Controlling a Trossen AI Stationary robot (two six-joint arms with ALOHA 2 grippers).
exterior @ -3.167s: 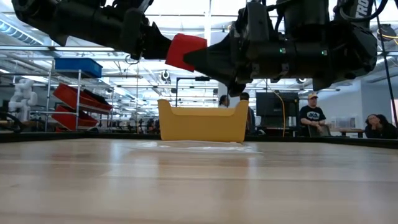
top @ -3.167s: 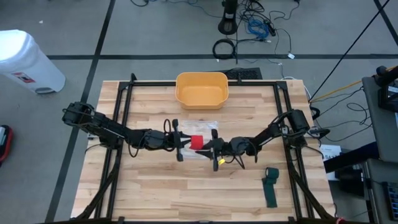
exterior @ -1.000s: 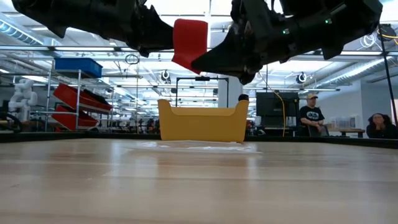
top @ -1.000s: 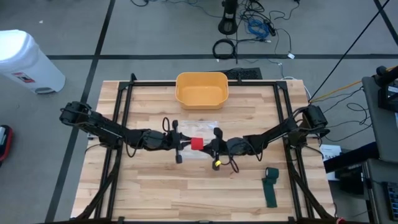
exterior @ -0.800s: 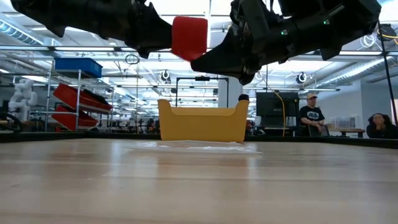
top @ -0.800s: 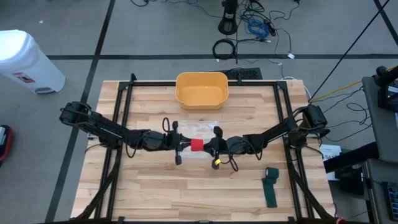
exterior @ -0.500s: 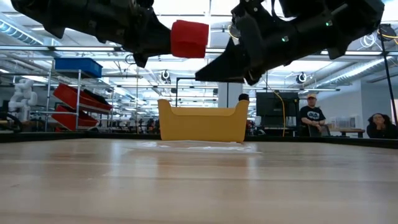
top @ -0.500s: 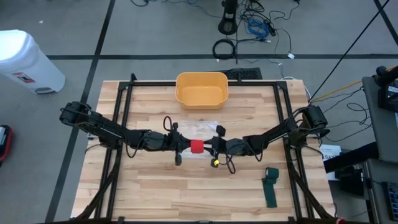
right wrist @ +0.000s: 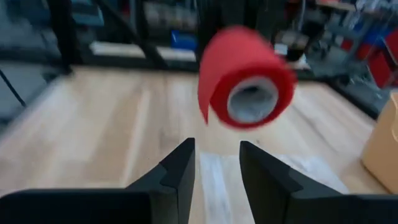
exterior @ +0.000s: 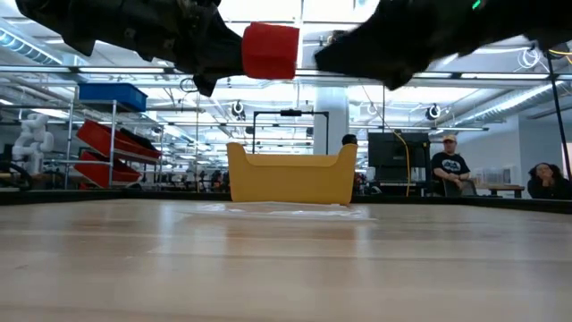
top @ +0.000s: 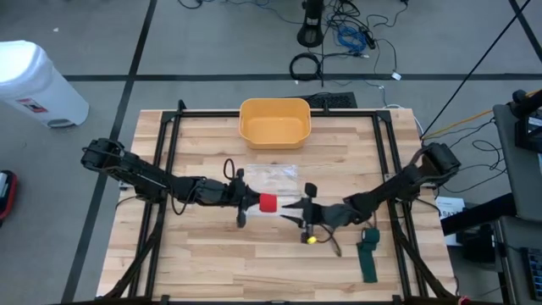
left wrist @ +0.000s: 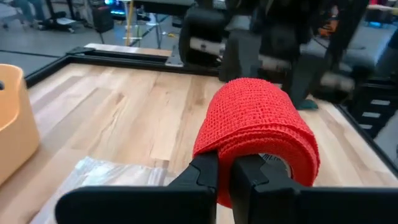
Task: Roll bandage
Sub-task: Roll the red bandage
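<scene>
A red bandage roll (top: pixel 268 202) with a grey hollow core hangs above the table's middle, its axis level. My left gripper (top: pixel 257 202) reaches in from the table's left and is shut on it. In the low view the roll (exterior: pixel 270 51) sticks out past the left gripper's dark fingers. My right gripper (top: pixel 288 210) stands a little to the right of the roll, open, with nothing between its fingers. Its wrist view looks at the roll's open end (right wrist: pixel 252 99) past the spread fingers (right wrist: pixel 180 168). My left gripper holds the roll by the wall at its left end (left wrist: pixel 217 146), pinched between the two fingers (left wrist: pixel 205 177). One finger seems to reach into the hollow core, the other lies outside. The fingers come nearly level from the table's left, along the roll's axis. The roll is lifted clear.
A yellow bin (top: pixel 274 121) stands at the far middle of the table. A clear plastic wrapper (top: pixel 269 176) lies flat between the bin and the grippers. A dark green bandage (top: pixel 369 254) lies near the right front. People sit in the room beyond the table.
My right gripper has opened, let go of the roll and drawn back toward the table's right and near edges. My left gripper has stayed in place but rolled its wrist, and the roll has turned with it from tilted to level.
</scene>
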